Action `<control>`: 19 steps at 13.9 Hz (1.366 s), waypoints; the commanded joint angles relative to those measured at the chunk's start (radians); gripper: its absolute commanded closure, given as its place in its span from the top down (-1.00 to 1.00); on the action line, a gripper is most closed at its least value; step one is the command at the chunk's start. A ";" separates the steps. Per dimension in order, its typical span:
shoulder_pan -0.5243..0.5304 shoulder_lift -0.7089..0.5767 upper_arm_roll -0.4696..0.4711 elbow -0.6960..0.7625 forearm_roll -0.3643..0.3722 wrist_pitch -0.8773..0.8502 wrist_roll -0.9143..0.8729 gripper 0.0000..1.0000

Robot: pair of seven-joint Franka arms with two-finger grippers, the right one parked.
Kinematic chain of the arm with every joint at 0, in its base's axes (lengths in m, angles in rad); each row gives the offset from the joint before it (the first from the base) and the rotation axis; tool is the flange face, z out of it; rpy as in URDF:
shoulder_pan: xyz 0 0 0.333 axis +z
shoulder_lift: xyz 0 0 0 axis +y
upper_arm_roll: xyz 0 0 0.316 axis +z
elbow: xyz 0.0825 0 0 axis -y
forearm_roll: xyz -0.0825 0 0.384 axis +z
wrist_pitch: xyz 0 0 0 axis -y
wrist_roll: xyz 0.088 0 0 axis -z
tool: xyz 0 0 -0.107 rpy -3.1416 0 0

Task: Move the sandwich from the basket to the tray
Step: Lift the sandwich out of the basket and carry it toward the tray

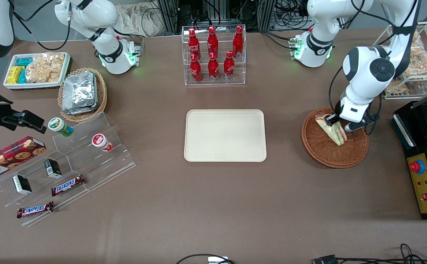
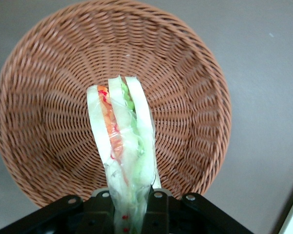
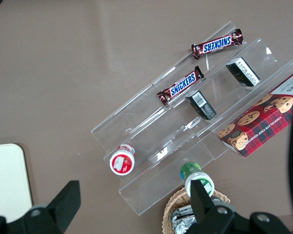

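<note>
Sandwich in my grip — over the basket.
My pincer (image 1: 339,124) is clamped on the sandwich (image 2: 122,146), its long axis pointing away over the basket (image 1: 323,150); the tray (image 1: 225,135) lies toward the parked arm's end — sideways carry needed.

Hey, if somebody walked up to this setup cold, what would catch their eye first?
Probably the gripper over the reddish-brown basket at the working arm's end of the table, shut on the clear-wrapped sandwich. Next, the bare cream tray in the middle of the table, and the red bottles in their clear rack, farther from the front camera than the tray.
</note>
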 commanded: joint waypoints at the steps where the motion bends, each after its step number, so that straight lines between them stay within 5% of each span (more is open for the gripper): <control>1: -0.007 -0.030 0.003 0.036 0.005 -0.056 0.152 -0.71; 7: -0.028 -0.020 -0.086 0.140 -0.004 -0.161 0.310 -0.71; 19: -0.033 0.196 -0.378 0.408 0.007 -0.184 0.071 -0.69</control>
